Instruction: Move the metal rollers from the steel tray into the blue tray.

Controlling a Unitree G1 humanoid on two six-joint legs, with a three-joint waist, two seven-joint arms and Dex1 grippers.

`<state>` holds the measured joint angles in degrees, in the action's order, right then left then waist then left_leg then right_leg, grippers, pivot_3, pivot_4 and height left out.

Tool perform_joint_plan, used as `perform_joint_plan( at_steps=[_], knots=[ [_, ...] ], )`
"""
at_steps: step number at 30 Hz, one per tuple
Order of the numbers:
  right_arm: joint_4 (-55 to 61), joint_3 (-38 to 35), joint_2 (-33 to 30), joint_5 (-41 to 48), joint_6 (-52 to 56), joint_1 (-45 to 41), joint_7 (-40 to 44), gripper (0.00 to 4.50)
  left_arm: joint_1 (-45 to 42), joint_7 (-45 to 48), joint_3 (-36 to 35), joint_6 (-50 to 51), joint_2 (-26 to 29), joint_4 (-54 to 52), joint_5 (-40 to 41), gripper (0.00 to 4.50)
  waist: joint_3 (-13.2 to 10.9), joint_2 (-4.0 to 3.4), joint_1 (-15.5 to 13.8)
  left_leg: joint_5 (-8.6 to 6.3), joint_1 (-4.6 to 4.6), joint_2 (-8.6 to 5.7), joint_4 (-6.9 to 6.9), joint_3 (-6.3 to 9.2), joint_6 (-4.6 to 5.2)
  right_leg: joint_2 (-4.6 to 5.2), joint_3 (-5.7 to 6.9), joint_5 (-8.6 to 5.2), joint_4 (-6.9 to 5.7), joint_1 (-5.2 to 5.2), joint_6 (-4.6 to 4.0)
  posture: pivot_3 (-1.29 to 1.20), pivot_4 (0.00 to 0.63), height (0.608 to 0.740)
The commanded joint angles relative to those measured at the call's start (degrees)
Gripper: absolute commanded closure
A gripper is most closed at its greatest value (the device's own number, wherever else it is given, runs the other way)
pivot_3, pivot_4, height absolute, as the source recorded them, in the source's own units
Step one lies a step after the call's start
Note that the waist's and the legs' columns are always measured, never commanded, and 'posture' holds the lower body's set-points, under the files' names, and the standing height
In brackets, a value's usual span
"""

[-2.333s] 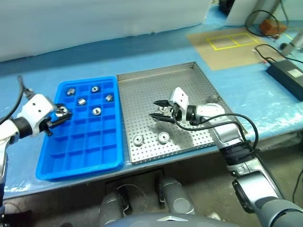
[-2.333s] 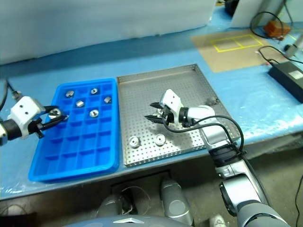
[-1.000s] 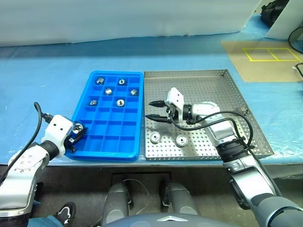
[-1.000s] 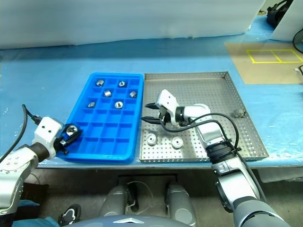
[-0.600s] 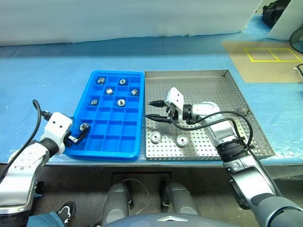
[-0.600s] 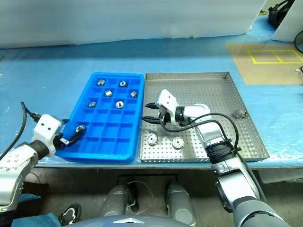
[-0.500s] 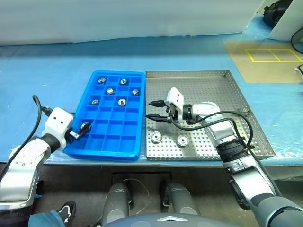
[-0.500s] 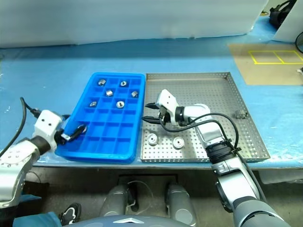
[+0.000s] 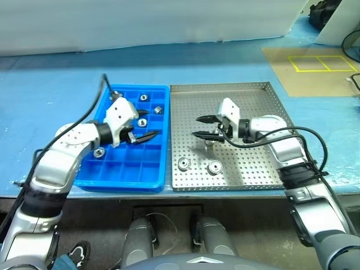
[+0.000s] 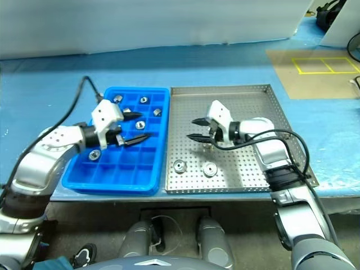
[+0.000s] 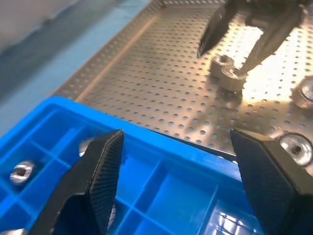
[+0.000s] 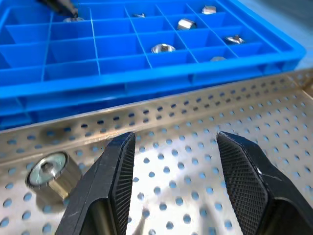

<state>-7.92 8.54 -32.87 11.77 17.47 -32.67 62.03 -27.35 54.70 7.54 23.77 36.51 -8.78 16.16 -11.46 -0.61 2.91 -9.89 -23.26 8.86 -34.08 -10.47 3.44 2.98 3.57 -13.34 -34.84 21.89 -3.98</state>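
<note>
The blue tray lies left of the steel tray. Several metal rollers sit in its far compartments, and one lies in a near-left compartment. Two rollers rest near the steel tray's front, and more lie under the right gripper. My left gripper hovers open and empty over the blue tray's right side, pointing toward the steel tray. My right gripper is open and empty above the steel tray's middle, pointing left.
A brown cardboard sheet with yellow tape squares lies at the back right on the pale blue table sheet. A white board stands along the back. The table's front edge runs just below both trays.
The left gripper opened and left its roller in a near-left compartment of the blue tray, then swung right and up across the tray. The right gripper shifted right.
</note>
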Motion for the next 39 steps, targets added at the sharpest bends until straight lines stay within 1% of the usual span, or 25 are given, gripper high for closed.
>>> perform_joint_plan(
  at_steps=[1, 4, 8, 9, 12, 15, 16, 19, 22, 25, 29, 35, 39],
  knots=[
    [5.90, -3.76, -2.16, 1.64, 1.67, 3.05, -1.81, 1.81, -3.90, 6.96, 4.99, -3.32, -1.24, 3.62, -0.49, 0.84, 0.00, 0.00, 0.42, -0.02, 0.00, 0.00, -0.02, -0.04, 0.05, 0.00, -0.03, 0.00, 0.00, 0.00, 0.00, -0.58, 0.150, 0.740],
    [10.62, -4.89, -3.06, 1.88, 3.70, 6.58, -3.67, 1.81, -7.97, 14.22, 9.81, -6.66, -0.88, 6.95, -2.63, 0.84, 0.00, 0.00, 1.55, -0.06, -0.01, 0.00, -0.04, -0.11, 0.14, 0.01, -0.08, 0.00, 0.04, 0.00, 0.00, -0.62, 0.150, 0.740],
    [15.68, -5.71, -2.93, 2.11, 6.00, 10.24, -6.58, 1.81, -16.89, 22.89, 12.81, -3.21, -2.67, 11.67, -0.86, 0.84, 0.00, 0.00, 3.08, -0.05, 0.03, 0.02, -0.02, -0.13, 0.14, 0.00, -0.10, 0.00, 0.00, 0.03, 0.01, -0.69, 0.150, 0.740],
    [16.40, -5.75, -2.79, 2.04, 6.34, 10.72, -7.31, 1.81, -18.55, 25.68, 13.81, -2.98, -2.57, 12.66, -0.84, 0.84, 0.00, 0.00, 3.90, -0.05, 0.03, 0.01, -0.03, -0.14, 0.14, 0.00, -0.10, 0.01, 0.01, 0.03, 0.01, -0.69, 0.150, 0.740],
    [18.31, -5.82, -2.25, 2.26, 7.17, 11.99, -9.26, 1.81, -23.27, 33.19, 17.80, -5.23, -2.01, 17.78, -3.94, 0.84, 0.02, -0.03, 5.57, -0.08, 0.04, -0.02, -0.05, -0.16, 0.18, 0.01, -0.13, 0.00, 0.07, -0.02, 0.02, -0.72, 0.150, 0.740],
    [19.18, -5.48, -1.84, 2.12, 6.85, 13.49, -10.67, 1.81, -27.81, 37.07, 22.41, -9.98, -3.32, 27.79, -9.54, 0.84, 0.02, -0.04, 7.43, -0.09, 0.02, -0.04, -0.04, -0.16, 0.21, 0.00, -0.14, -0.01, 0.12, -0.03, 0.05, -0.74, 0.150, 0.740],
    [19.43, -5.36, -1.66, 2.12, 6.87, 13.78, -11.14, 1.81, -28.81, 37.57, 23.84, -10.89, -3.58, 30.16, -10.28, 0.84, 0.02, -0.04, 7.92, -0.10, 0.02, -0.05, -0.04, -0.16, 0.23, 0.00, -0.14, -0.03, 0.13, -0.04, 0.07, -0.75, 0.150, 0.740],
    [20.48, -4.97, -0.89, 2.19, 7.15, 14.52, -12.49, 1.81, -31.06, 37.80, 29.13, -17.86, -4.50, 36.87, -14.42, 0.84, 0.02, -0.04, 9.76, -0.16, -0.09, -0.08, -0.07, -0.16, 0.33, 0.00, -0.13, -0.04, 0.20, 0.00, 0.11, -0.76, 0.150, 0.740],
    [21.54, -4.57, -0.14, 2.28, 7.61, 15.06, -13.66, 1.81, -32.23, 37.80, 30.00, -19.86, -7.37, 41.15, -16.23, 0.84, 0.02, -0.04, 11.05, -0.24, -0.23, -0.09, -0.11, -0.14, 0.46, 0.01, -0.08, -0.06, 0.28, 0.02, 0.14, -0.78, 0.150, 0.740],
    [22.55, -4.41, 0.40, 2.30, 8.02, 15.75, -14.62, 1.81, -32.64, 37.80, 32.10, -21.09, -7.41, 40.80, -15.18, 0.84, 0.02, -0.04, 12.09, -0.29, -0.44, -0.09, -0.17, -0.09, 0.55, 0.04, 0.06, -0.05, 0.37, 0.10, 0.15, -0.78, 0.150, 0.740],
    [23.03, -4.28, 0.71, 2.17, 7.97, 16.76, -15.32, 1.81, -33.32, 37.80, 34.15, -20.89, -7.29, 39.59, -13.91, 0.84, 0.02, -0.04, 12.75, -0.33, -0.48, -0.09, -0.18, -0.08, 0.62, 0.06, 0.13, -0.06, 0.40, 0.10, 0.15, -0.79, 0.150, 0.740],
    [22.36, -3.85, 1.31, 1.69, 7.55, 16.67, -16.22, 1.81, -32.49, 37.80, 39.50, -24.15, -3.68, 37.77, -13.41, 0.84, 0.02, -0.04, 13.89, -0.32, -0.48, -0.10, -0.23, -0.03, 0.62, 0.07, 0.17, -0.06, 0.38, 0.06, 0.16, -0.79, 0.150, 0.740],
    [22.21, -3.58, 1.42, 1.61, 7.42, 16.65, -16.44, 1.81, -32.27, 37.80, 40.68, -25.00, -2.21, 37.65, -13.29, 0.84, 0.02, -0.04, 14.81, -0.32, -0.46, -0.08, -0.23, 0.00, 0.61, 0.06, 0.21, -0.06, 0.37, 0.05, 0.17, -0.78, 0.150, 0.740]
  ],
)
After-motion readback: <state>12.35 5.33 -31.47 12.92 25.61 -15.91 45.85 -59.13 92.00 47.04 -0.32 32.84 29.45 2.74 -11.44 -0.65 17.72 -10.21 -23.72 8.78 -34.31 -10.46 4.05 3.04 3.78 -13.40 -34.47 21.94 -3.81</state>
